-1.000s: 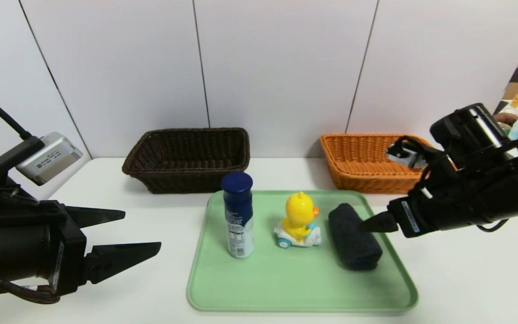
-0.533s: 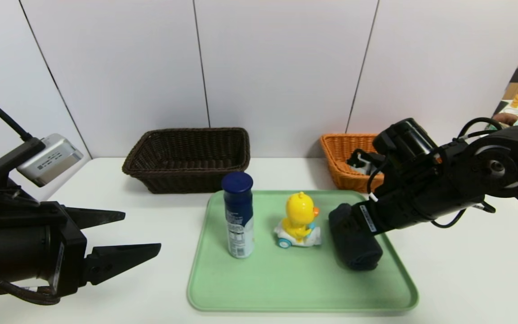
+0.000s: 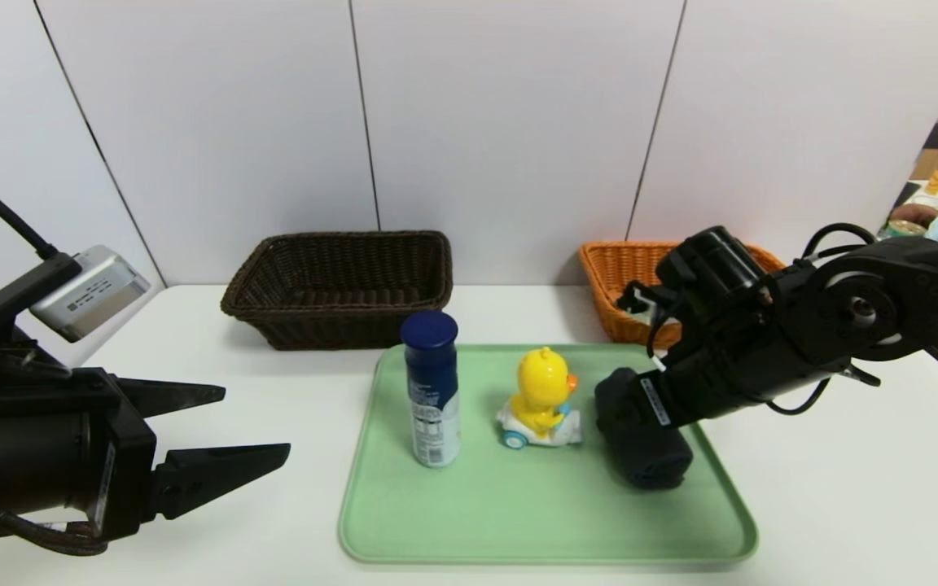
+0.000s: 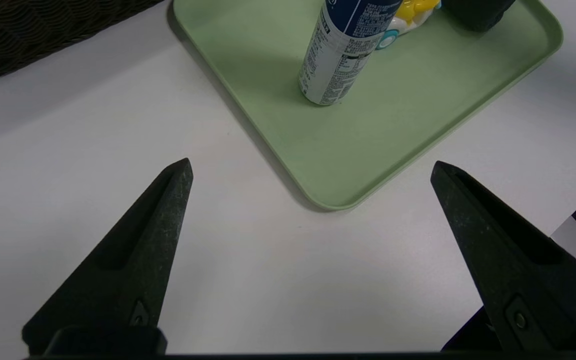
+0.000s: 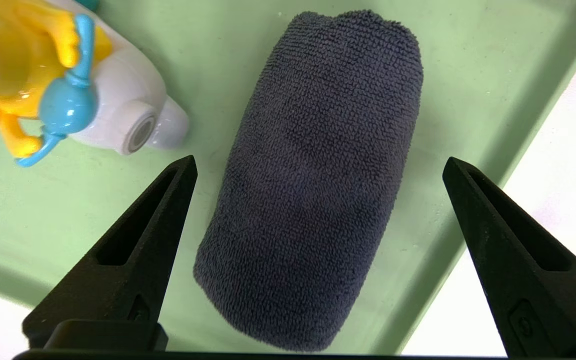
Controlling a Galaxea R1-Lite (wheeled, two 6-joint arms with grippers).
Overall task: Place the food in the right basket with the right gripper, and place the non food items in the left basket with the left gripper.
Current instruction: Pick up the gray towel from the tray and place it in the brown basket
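The black right gripper (image 5: pixel 320 162), wide open, hovers over the rolled dark-grey terry towel (image 5: pixel 313 185) on the green rectangular tray's (image 3: pixel 550 525) right side; the left gripper (image 4: pixel 312 165), released, waits left.

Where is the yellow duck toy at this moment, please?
In the head view, the yellow duck toy stands on the green tray, between the blue-capped bottle on its left and the rolled dark cloth on its right.

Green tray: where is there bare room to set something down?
The front of the tray, before the can and duck, is bare. Crowded: around the towel, between the right gripper's open fingers.
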